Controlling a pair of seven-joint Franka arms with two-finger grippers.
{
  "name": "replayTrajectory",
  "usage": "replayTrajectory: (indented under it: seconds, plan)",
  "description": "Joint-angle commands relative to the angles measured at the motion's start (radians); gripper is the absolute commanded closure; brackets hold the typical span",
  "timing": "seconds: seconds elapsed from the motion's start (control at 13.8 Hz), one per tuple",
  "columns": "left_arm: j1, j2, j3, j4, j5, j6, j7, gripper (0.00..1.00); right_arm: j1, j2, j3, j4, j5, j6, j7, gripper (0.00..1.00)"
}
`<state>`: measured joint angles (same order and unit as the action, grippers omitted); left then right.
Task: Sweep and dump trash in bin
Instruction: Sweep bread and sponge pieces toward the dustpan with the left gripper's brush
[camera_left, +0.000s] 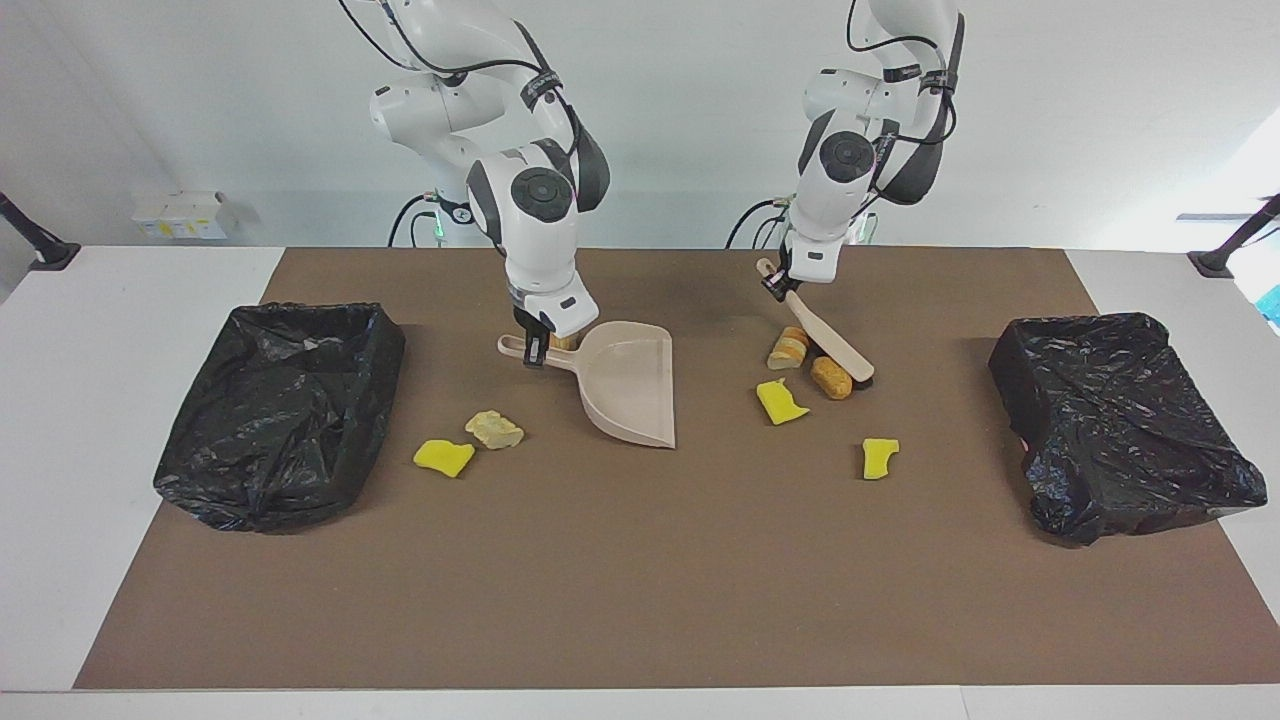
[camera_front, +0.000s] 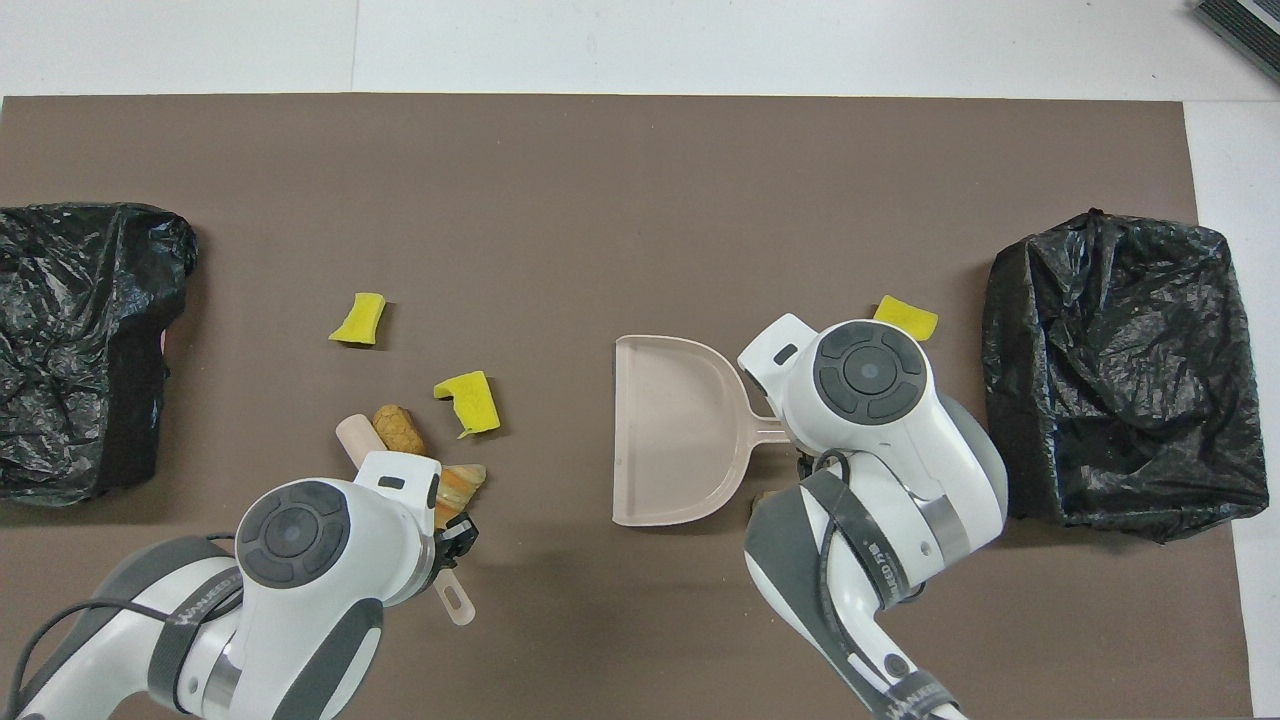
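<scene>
My left gripper (camera_left: 778, 282) is shut on the handle of the beige brush (camera_left: 832, 347), whose head rests on the mat against a tan lump (camera_left: 831, 377) (camera_front: 399, 428). A striped bread lump (camera_left: 788, 347) (camera_front: 461, 484) lies beside it, and a yellow chunk (camera_left: 781, 401) (camera_front: 468, 400) just farther from the robots. My right gripper (camera_left: 535, 350) is shut on the handle of the beige dustpan (camera_left: 630, 385) (camera_front: 675, 440), which lies flat, mouth toward the brush. Another yellow chunk (camera_left: 879, 457) lies toward the left arm's bin (camera_left: 1120, 420). A yellow chunk (camera_left: 444, 457) and a pale lump (camera_left: 494, 429) lie near the right arm's bin (camera_left: 285, 410).
Both bins are lined with black bags and stand at the two ends of the brown mat (camera_left: 640, 580). A small tan lump (camera_left: 563, 342) peeks out beside the right gripper. White table borders the mat all round.
</scene>
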<state>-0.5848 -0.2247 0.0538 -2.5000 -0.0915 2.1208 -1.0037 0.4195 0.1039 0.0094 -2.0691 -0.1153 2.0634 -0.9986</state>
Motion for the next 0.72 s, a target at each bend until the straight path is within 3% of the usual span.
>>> replayTrajectory:
  seconds: [0.0, 0.43, 0.65]
  plan:
    - [-0.02, 0.061, 0.008, 0.067, -0.022, 0.017, 0.117, 1.0, 0.002, -0.015, 0.004, -0.02, 0.02, 0.011, -0.018, 1.0]
    - [-0.053, 0.061, 0.006, 0.069, -0.039, 0.028, 0.381, 1.0, 0.001, -0.013, 0.004, -0.02, 0.02, 0.015, -0.054, 1.0]
    - [-0.067, 0.062, 0.006, 0.073, -0.118, 0.03, 0.48, 1.0, 0.002, -0.013, 0.004, -0.022, 0.02, 0.024, -0.055, 1.0]
